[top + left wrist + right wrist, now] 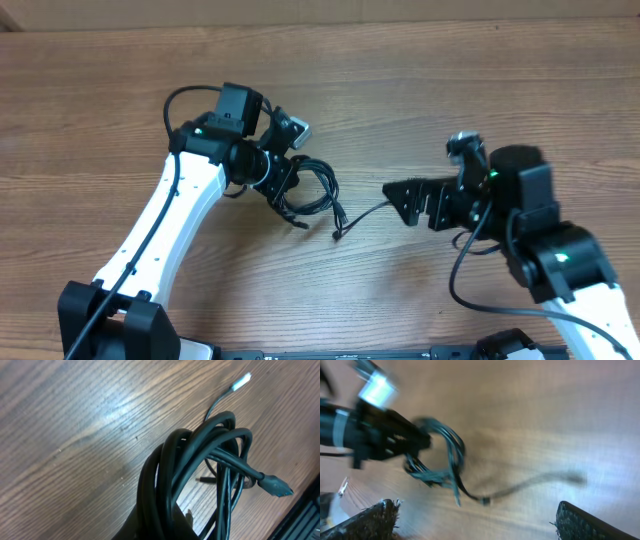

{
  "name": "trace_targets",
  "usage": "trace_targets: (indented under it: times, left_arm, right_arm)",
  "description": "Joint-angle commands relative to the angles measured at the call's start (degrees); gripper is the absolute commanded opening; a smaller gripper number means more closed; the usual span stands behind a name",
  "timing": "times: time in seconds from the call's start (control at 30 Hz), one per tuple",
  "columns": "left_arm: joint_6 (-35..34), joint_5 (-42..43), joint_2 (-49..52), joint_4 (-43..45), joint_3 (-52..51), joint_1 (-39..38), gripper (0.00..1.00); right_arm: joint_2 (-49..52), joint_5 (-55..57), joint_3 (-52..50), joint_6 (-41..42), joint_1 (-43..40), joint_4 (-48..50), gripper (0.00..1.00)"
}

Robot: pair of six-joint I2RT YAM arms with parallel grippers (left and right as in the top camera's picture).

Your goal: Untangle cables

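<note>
where the cables (318,188) bunch into a small coil, they sit right at the tips of the left gripper (288,200), which is clamped on the bundle. a silver tip (241,381) hangs in the air beyond the loops. one loose strand trails from the coil toward the right gripper (402,198), whose fingers stand spread wide apart, the strand's end just ahead of them.

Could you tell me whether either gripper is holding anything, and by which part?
The left gripper holds the cables by their bunched coil. The right gripper is open and holds nothing.
</note>
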Motion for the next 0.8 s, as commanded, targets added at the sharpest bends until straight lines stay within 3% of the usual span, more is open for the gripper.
trace_targets:
  times: [0.0,0.07,0.1,0.17,0.33,0.4,0.5,0.67,0.77]
  left_arm:
    - [1.27,4.79,-0.55,-1.36,6.27,0.09,0.04]
    - [1.27,7.50,-0.57,-2.54,8.96,0.09,0.04]
    - [1.27,7.52,-0.57,-3.37,10.36,0.09,0.04]
    - [1.27,7.52,-0.57,-4.87,12.46,0.09,0.04]
    - [3.23,7.50,-0.57,-6.93,16.06,0.09,0.04]
    - [4.33,7.50,-0.57,-7.82,16.72,0.09,0.04]
    - [4.31,7.76,-0.57,-9.07,17.51,0.09,0.04]
    - [5.84,15.12,-0.57,-9.33,19.87,0.31,0.04]
    - [6.36,14.32,-0.57,-9.29,20.57,0.31,0.04]
  right_arm:
    - [-0.61,-4.57,3.80,-3.21,-0.11,1.55,1.00]
    - [0.24,-6.73,3.37,-3.21,0.96,3.58,0.91]
    - [1.36,-6.75,3.26,-3.21,2.10,3.43,0.81]
    - [3.61,-6.73,2.78,-3.21,5.01,3.30,0.74]
    - [10.36,0.33,2.69,-3.50,14.12,4.37,0.73]
    - [12.92,6.19,2.69,-4.20,16.96,4.61,0.67]
    - [15.78,7.72,2.69,-4.33,19.56,5.11,0.56]
    - [17.79,7.93,2.69,-4.52,20.48,7.17,0.32]
    - [17.77,7.87,2.69,-4.46,20.48,7.74,0.17]
